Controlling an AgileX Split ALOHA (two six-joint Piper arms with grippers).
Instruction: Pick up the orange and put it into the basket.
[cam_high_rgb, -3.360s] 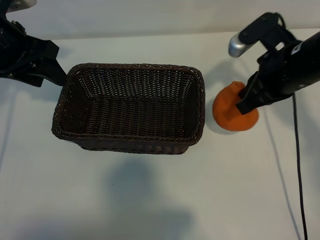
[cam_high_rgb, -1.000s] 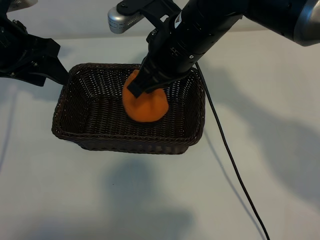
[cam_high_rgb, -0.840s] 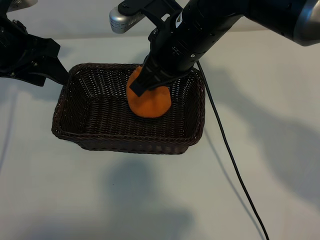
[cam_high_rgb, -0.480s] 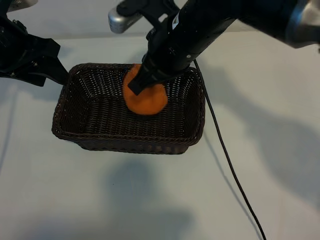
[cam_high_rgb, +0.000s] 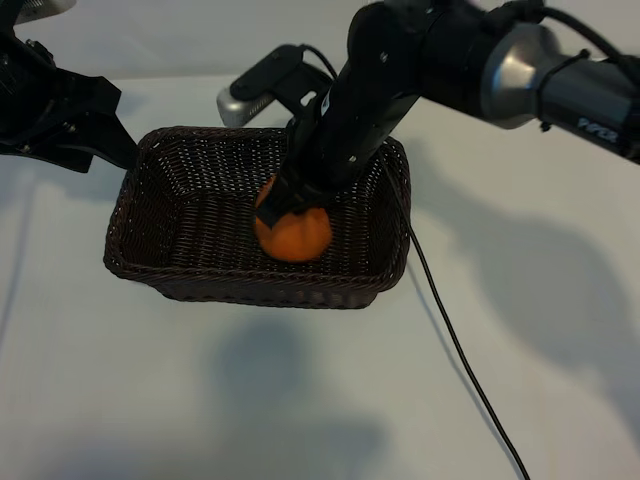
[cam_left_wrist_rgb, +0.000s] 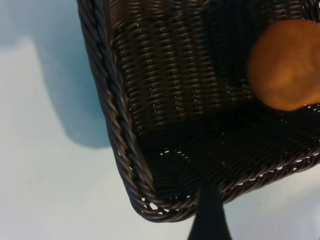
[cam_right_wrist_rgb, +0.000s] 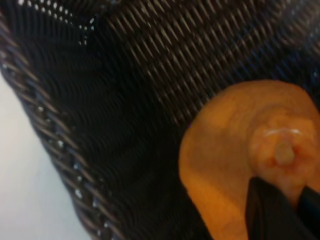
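The orange (cam_high_rgb: 297, 236) is low inside the dark brown wicker basket (cam_high_rgb: 115, 225), near the middle of its floor. My right gripper (cam_high_rgb: 280, 200) reaches down into the basket and is shut on the knobbly stem bump at the fruit's top. The right wrist view shows the orange (cam_right_wrist_rgb: 225, 150) against the woven basket (cam_right_wrist_rgb: 125, 75), with a dark fingertip (cam_right_wrist_rgb: 270, 215) pressed on the bump. My left gripper (cam_high_rgb: 105, 130) is parked open outside the basket's far left corner. In the left wrist view one finger (cam_left_wrist_rgb: 210, 217) crosses the basket rim (cam_left_wrist_rgb: 117, 115) and the orange (cam_left_wrist_rgb: 285, 65) lies beyond.
The basket stands on a white table (cam_high_rgb: 300, 400). A black cable (cam_high_rgb: 460, 350) trails from the right arm across the table toward the front right. The right arm's wrist camera (cam_high_rgb: 250, 95) hangs over the basket's far rim.
The right arm has carried the orange from the table on the right into the basket, still gripping it. The left arm has not moved.
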